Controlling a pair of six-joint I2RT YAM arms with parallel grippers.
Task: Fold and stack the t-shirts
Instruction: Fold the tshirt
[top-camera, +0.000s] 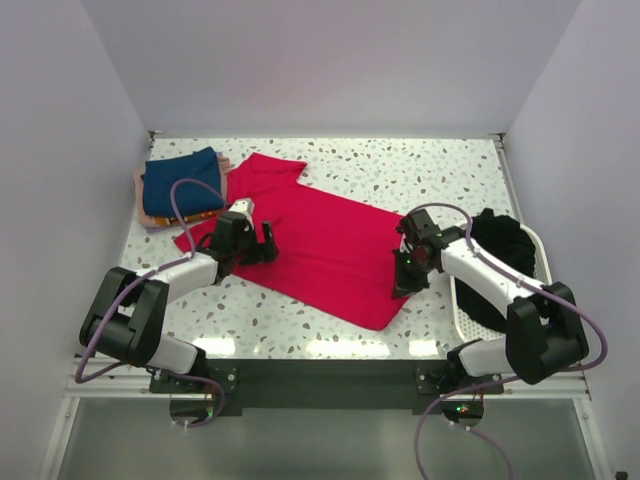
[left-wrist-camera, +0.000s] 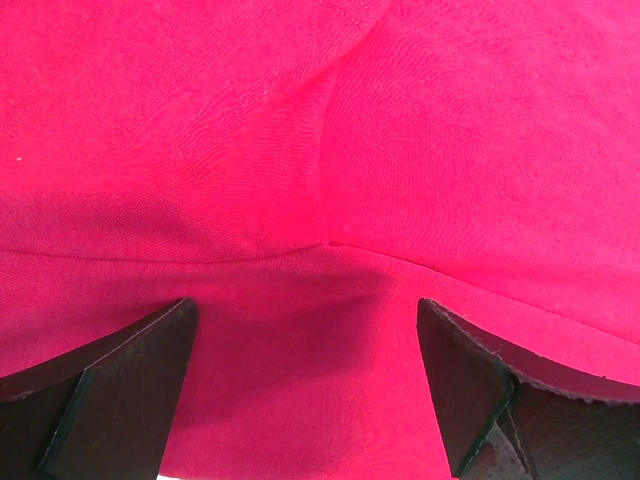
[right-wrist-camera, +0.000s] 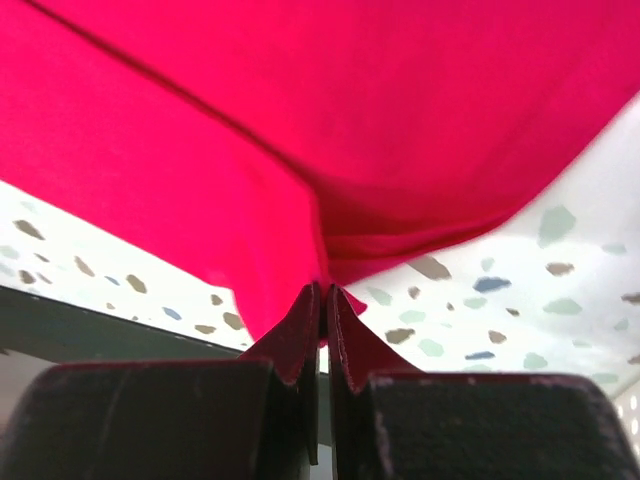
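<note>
A crimson-red t-shirt (top-camera: 320, 245) lies spread across the middle of the table. My left gripper (top-camera: 262, 243) is open and sits low over its left part; in the left wrist view red cloth (left-wrist-camera: 320, 180) fills the frame between the spread fingers (left-wrist-camera: 130, 380). My right gripper (top-camera: 404, 275) is shut on the shirt's right edge, and the right wrist view shows the cloth (right-wrist-camera: 300, 130) pinched between the fingertips (right-wrist-camera: 305, 320) and lifted off the table. A folded navy shirt (top-camera: 182, 182) lies on a pale pink one (top-camera: 150, 212) at the far left. Black shirts (top-camera: 503, 255) fill the basket.
A white perforated basket (top-camera: 462, 310) stands at the right edge of the speckled table (top-camera: 420, 175). White walls close in the left, back and right sides. The table's near edge (top-camera: 320, 350) runs just past the shirt's hem.
</note>
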